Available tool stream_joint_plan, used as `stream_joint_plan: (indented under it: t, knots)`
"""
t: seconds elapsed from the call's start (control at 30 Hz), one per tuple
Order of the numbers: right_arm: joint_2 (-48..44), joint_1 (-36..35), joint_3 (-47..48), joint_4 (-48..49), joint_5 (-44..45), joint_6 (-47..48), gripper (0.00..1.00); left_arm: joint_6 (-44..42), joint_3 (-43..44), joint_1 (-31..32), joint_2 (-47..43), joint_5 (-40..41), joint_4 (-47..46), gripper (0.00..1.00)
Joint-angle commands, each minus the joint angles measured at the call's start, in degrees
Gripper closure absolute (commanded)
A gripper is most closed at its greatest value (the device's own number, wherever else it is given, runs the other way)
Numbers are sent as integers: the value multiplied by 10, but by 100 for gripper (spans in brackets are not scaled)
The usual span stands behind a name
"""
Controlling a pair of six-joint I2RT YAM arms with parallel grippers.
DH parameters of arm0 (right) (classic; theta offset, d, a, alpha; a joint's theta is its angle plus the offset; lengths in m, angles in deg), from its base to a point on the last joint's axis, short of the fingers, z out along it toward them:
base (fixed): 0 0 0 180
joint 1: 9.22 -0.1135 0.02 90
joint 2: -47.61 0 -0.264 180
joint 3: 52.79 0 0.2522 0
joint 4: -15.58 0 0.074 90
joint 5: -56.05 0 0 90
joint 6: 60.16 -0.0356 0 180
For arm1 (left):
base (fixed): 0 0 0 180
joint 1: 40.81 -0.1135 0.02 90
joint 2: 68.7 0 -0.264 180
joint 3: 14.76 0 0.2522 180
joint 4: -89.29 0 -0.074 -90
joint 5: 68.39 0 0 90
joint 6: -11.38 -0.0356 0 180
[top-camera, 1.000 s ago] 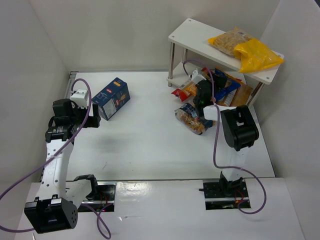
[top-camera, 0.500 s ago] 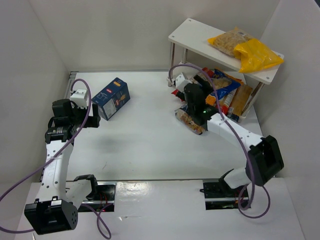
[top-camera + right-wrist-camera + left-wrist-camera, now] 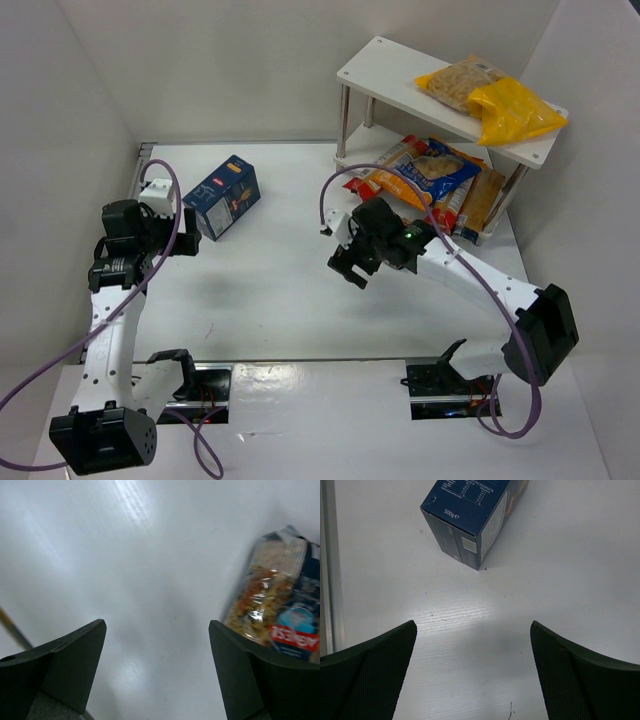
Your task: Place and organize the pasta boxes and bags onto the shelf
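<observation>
The dark-blue pasta box lies on the table at the left, and its end shows at the top of the left wrist view. My left gripper is open, just short of the box. The white shelf carries two yellow bags on its top board. An orange-and-blue bag and long red-orange bags lie on the lower tier. My right gripper hangs open over bare table. A small clear bag lies beside its right finger.
White walls close in the table on the left, back and right. The shelf's silver legs stand at the back right. Purple cables loop off both arms. A metal rail runs along the table's left edge.
My right arm has pulled back from the shelf's lower tier toward the middle of the table and opened its jaws a little wider. The left arm has stayed put.
</observation>
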Motion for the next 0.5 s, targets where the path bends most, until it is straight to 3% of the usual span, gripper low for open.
stream_joint_plan:
  t: [0.0,0.1,0.47]
  knots:
    - [-18,35,10,-46,-138,-50,9,-8,-3,-4,-9,-6,-16,0]
    - [-18,83,10,-51,-161,-67,9,-8,-3,-4,-9,-6,-16,0]
    - [-43,139,10,-64,-180,-81,9,-8,-3,-4,-4,-6,-16,0]
